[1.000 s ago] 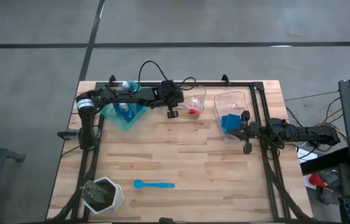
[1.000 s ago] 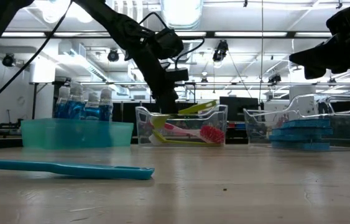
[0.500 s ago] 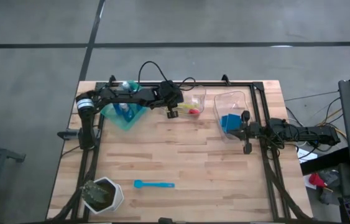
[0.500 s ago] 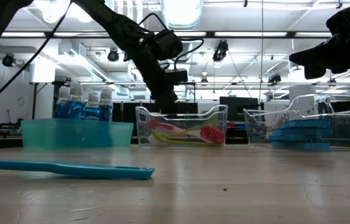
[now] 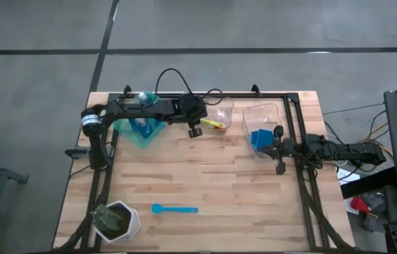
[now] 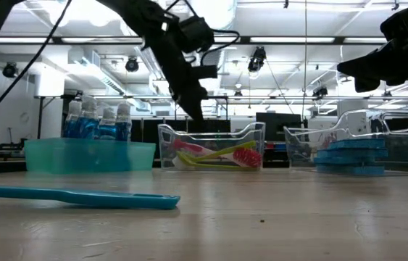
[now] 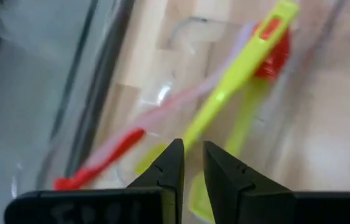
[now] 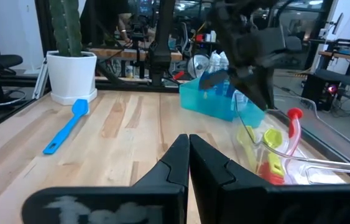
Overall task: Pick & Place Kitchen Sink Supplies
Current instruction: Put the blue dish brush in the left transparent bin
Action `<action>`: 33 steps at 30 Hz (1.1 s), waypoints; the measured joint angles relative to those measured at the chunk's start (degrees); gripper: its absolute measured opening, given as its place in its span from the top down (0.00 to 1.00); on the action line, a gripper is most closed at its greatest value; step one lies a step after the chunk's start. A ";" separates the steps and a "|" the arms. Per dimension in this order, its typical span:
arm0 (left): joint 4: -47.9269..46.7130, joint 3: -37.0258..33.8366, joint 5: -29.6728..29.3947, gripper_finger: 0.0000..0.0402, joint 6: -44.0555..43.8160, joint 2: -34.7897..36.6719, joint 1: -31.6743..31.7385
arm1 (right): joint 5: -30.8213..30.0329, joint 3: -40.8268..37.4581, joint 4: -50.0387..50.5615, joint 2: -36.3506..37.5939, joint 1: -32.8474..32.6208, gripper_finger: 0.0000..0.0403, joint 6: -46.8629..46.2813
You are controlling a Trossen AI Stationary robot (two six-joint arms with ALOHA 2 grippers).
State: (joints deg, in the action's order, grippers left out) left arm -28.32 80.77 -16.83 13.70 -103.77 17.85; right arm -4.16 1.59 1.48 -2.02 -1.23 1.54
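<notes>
- Left hand (image 5: 195,130) hovers just above the near-left edge of the middle clear bin (image 5: 221,117), fingers (image 7: 170,169) parted by a narrow slit, holding nothing.
- Right hand (image 5: 280,169) waits at the right edge of the tabletop (image 5: 205,183), near the right clear bin (image 5: 263,113); fingers pressed together, empty.
- Brushes: 4 counted. Two yellow-green brushes (image 7: 237,87) and pink brush (image 7: 125,138) lie in the middle clear bin, crossing each other; the pink one has red ends.
- Fourth brush, teal brush (image 5: 174,209), lies flat on the near part of the tabletop, well apart from all bins, right of the plant pot (image 5: 117,221).
- Bottles: 4 white caps visible in the low view; blue-liquid bottles (image 6: 96,120) stand upright in the teal bin (image 5: 142,132) at far left.
- Sponges: blue sponges (image 6: 350,156) stacked in the right clear bin; stack looks like 3, exact count cannot be told.
- Bins: 3 in a row along the far side – teal, clear, clear.
- Plant pot: 1, white, near-left corner.
</notes>
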 joint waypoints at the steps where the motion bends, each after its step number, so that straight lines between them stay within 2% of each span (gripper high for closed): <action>1: -1.60 0.37 0.10 0.86 -1.70 0.23 -0.52 | 0.04 0.01 0.02 -0.04 0.01 0.98 0.00; 7: -9.11 0.97 3.85 0.79 -4.93 3.39 -5.16 | -0.04 0.01 -0.02 0.00 0.00 0.98 0.00; 15: -18.98 0.60 4.77 0.51 -11.02 7.95 -13.62 | -0.05 0.01 -0.02 0.00 0.02 0.98 0.00; 21: -22.71 0.60 12.60 0.34 -18.23 9.94 -21.17 | -0.04 0.00 -0.02 -0.03 0.02 0.98 0.00; 25: -22.75 0.60 14.53 0.32 -22.81 10.10 -26.80 | -0.04 0.01 -0.02 -0.02 0.00 0.98 0.00; 33: -22.73 0.53 13.68 0.33 -31.70 9.68 -36.80 | -0.05 0.01 -0.02 -0.02 0.02 0.98 0.00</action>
State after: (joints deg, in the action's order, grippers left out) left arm -51.05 81.30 -3.16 -18.00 -94.08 -18.95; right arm -4.22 1.61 1.45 -2.04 -1.21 1.54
